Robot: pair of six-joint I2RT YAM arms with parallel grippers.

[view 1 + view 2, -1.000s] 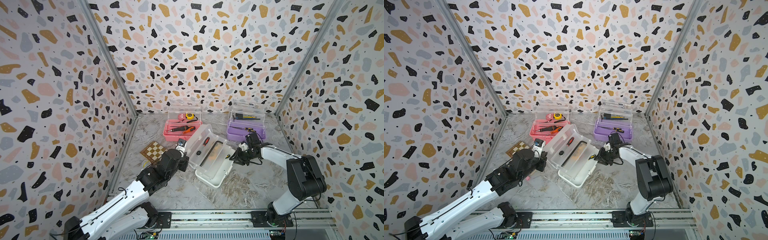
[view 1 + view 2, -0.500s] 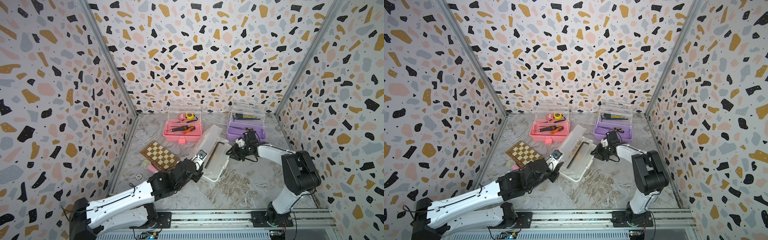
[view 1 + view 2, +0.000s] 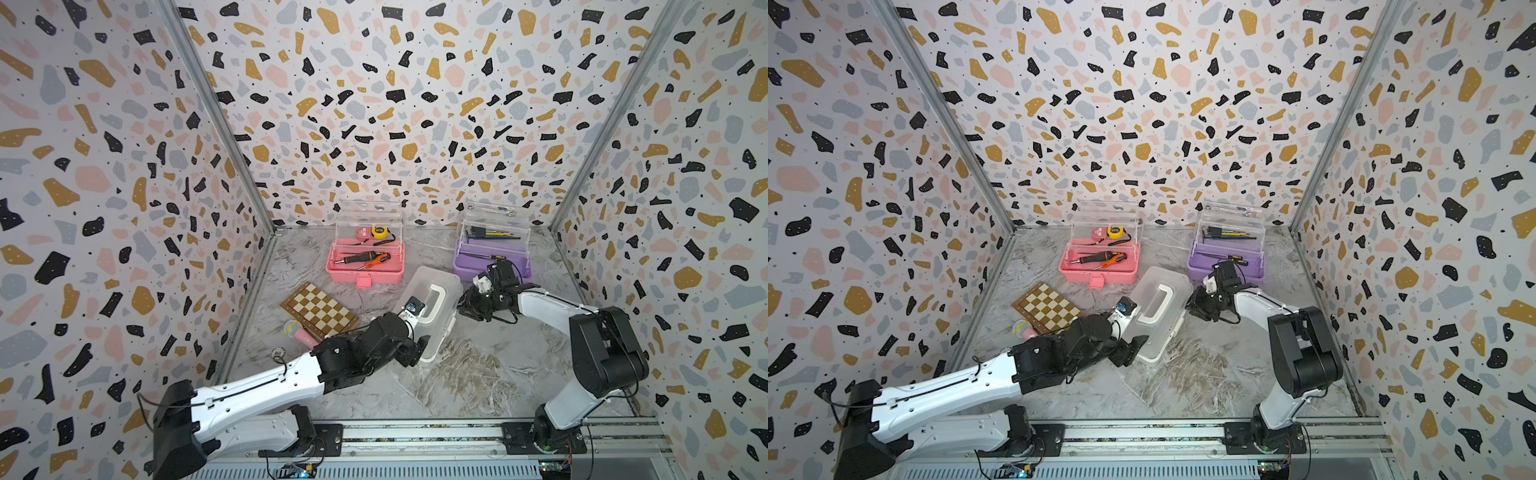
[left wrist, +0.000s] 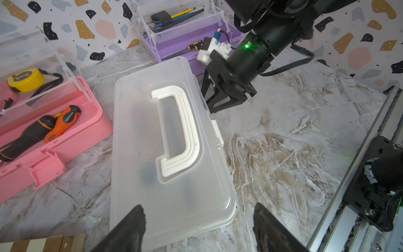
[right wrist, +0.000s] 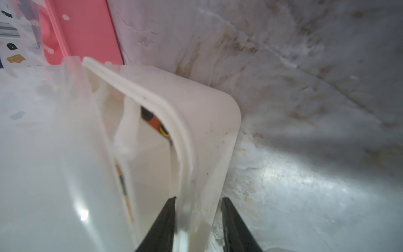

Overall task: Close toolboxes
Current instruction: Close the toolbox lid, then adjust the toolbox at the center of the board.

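The white toolbox (image 3: 432, 307) (image 3: 1154, 316) lies mid-table with its clear lid down and white handle (image 4: 181, 131) flat on top. My left gripper (image 3: 417, 353) (image 4: 199, 208) is open at the box's near end, its fingers straddling the lid corner without touching it. My right gripper (image 3: 463, 309) (image 5: 197, 198) is at the far right end, shut across the white end wall (image 5: 207, 131) and lid rim. The pink toolbox (image 3: 365, 266) and purple toolbox (image 3: 490, 266) stand at the back, lids upright and tools inside.
A chequered wooden chessboard (image 3: 319, 309) lies left of the white box, with a pink and yellow tube (image 3: 297, 332) and a small round disc (image 3: 277, 353) by its near corner. Patterned walls close three sides. A metal rail (image 3: 415, 434) runs along the front.
The white toolbox's lid came down from open to shut. My left arm swung from the box's left side to its near end and its jaws opened. My right gripper stayed on the box's end.
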